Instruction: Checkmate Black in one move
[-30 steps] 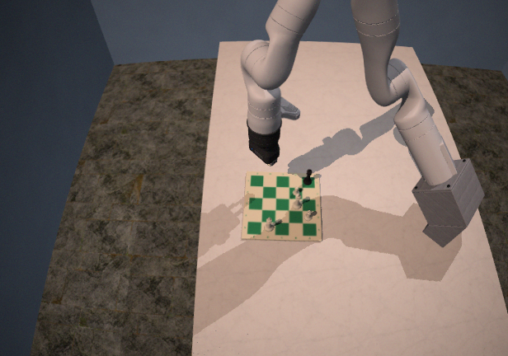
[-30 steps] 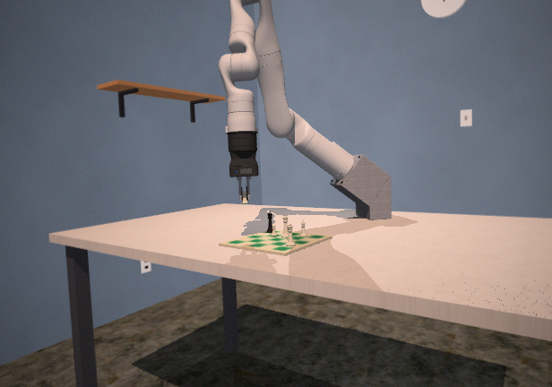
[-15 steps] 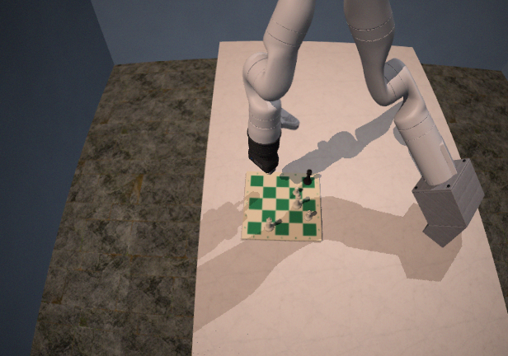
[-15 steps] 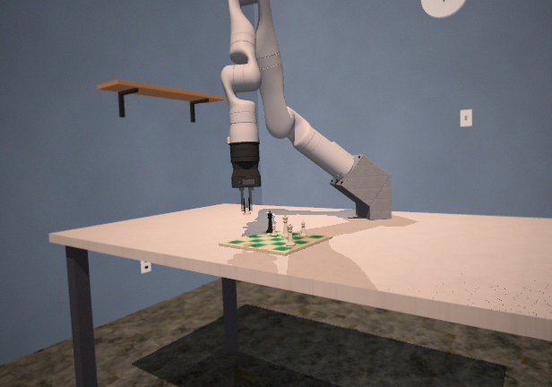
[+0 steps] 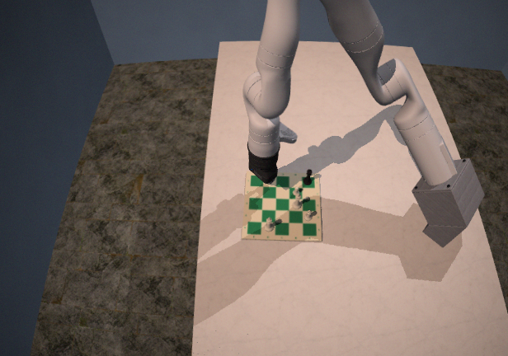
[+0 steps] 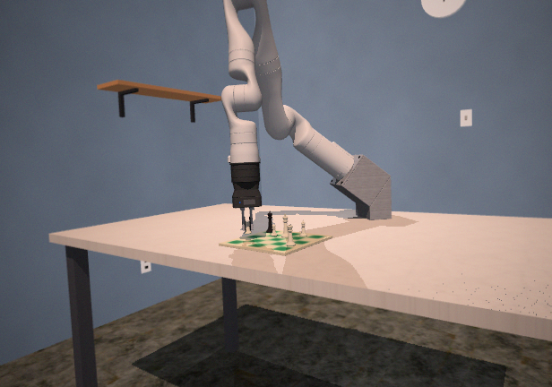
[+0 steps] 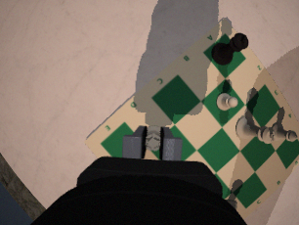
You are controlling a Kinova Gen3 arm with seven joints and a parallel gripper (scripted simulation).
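A small green-and-cream chessboard (image 5: 284,237) (image 6: 251,245) (image 7: 176,96) lies on the table. My gripper (image 5: 267,177) (image 6: 246,225) (image 7: 153,138) is down over the left part of the board's far row, shut on a small white piece (image 6: 246,230) (image 7: 152,139) whose base is at or just above the board. I cannot tell the piece's kind. A black piece (image 5: 308,178) (image 6: 270,222) (image 7: 228,50) stands at the far right corner. White pieces stand on the right half (image 5: 298,203) (image 5: 310,214) (image 6: 285,226) (image 7: 225,100), and one white piece (image 5: 269,224) (image 6: 290,235) stands in the near row.
The light table (image 5: 330,305) (image 6: 448,251) carries the arm's grey base (image 5: 449,198) (image 6: 367,193) to the right of the board. A wooden shelf (image 6: 157,91) hangs on the wall behind.
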